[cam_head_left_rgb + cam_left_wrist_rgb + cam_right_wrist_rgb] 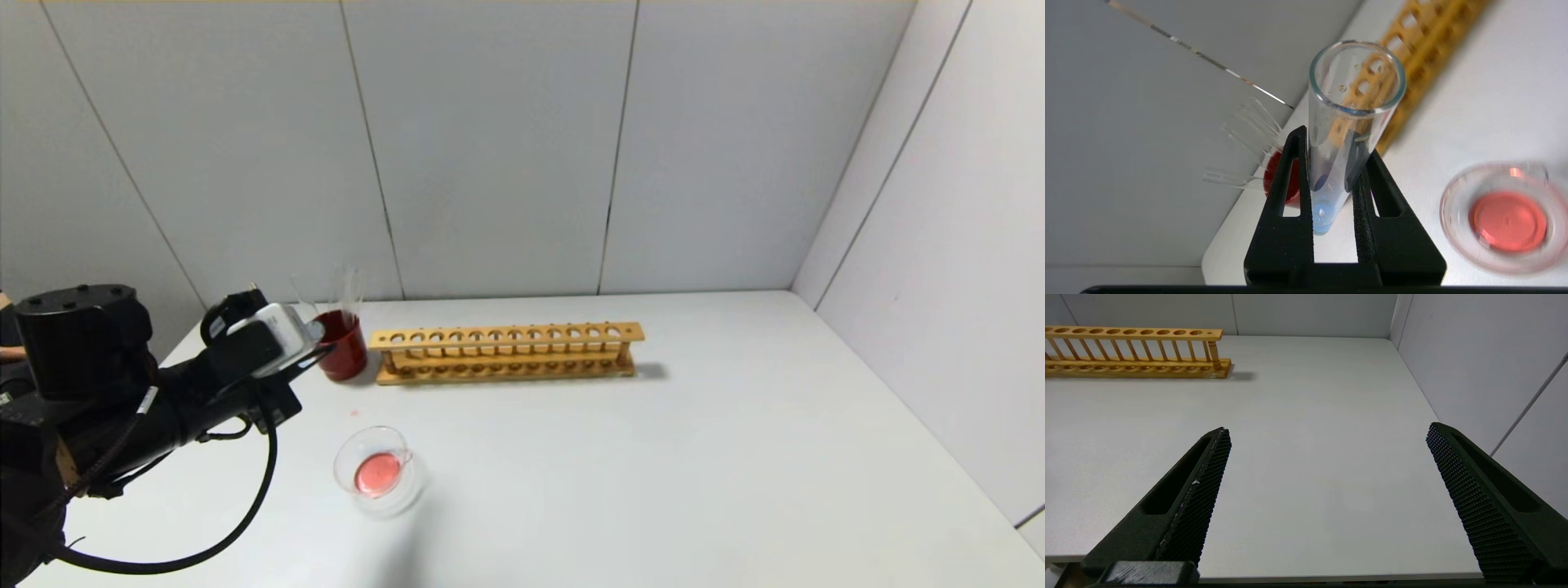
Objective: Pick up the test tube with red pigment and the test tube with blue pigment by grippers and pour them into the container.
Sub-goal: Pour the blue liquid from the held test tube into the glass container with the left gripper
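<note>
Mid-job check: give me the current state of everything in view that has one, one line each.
left gripper: shut on the test tube with blue pigment, near the red cup.
test tube with blue pigment: held, blue liquid still at its bottom.
container: upright on the table, holding red liquid.
red cup: upright, clear tubes sticking out.
wooden rack: standing, all visible holes empty.
right gripper: open, holding nothing, above the table.

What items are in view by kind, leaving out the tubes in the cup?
Test tube with blue pigment, held in left claw: 1
Glass dish with red liquid: 1
Dark red cup: 1
Wooden test tube rack: 1
Total: 4
</note>
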Action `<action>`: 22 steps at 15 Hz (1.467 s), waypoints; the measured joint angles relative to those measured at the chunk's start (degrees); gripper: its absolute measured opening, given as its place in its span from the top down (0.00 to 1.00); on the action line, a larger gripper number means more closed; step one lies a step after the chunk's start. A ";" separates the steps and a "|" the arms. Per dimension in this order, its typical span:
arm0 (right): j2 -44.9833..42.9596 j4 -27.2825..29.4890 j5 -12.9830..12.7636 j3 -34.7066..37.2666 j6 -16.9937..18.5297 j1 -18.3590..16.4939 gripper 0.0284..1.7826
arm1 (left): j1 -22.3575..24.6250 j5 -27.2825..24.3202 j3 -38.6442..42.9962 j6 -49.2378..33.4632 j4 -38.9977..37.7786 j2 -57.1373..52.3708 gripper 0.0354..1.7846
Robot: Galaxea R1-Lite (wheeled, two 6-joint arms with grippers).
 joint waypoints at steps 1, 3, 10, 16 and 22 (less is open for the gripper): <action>0.00 0.02 0.02 0.00 -0.02 0.00 0.02 | 0.43 -1.07 0.28 3.74 2.36 0.13 0.84; 0.00 0.02 0.02 0.00 0.00 0.00 0.02 | 1.16 -1.93 1.06 10.28 6.01 0.33 0.84; 0.00 0.02 0.00 0.00 0.00 0.00 0.02 | 3.86 -2.04 -0.49 27.73 6.81 3.19 0.84; 0.00 0.02 0.02 0.00 -0.02 0.00 0.02 | 4.01 -3.06 -0.51 35.47 6.91 4.99 0.84; 0.00 0.00 0.00 0.00 0.00 0.00 0.02 | 5.96 -3.86 -0.73 42.06 6.73 7.41 0.84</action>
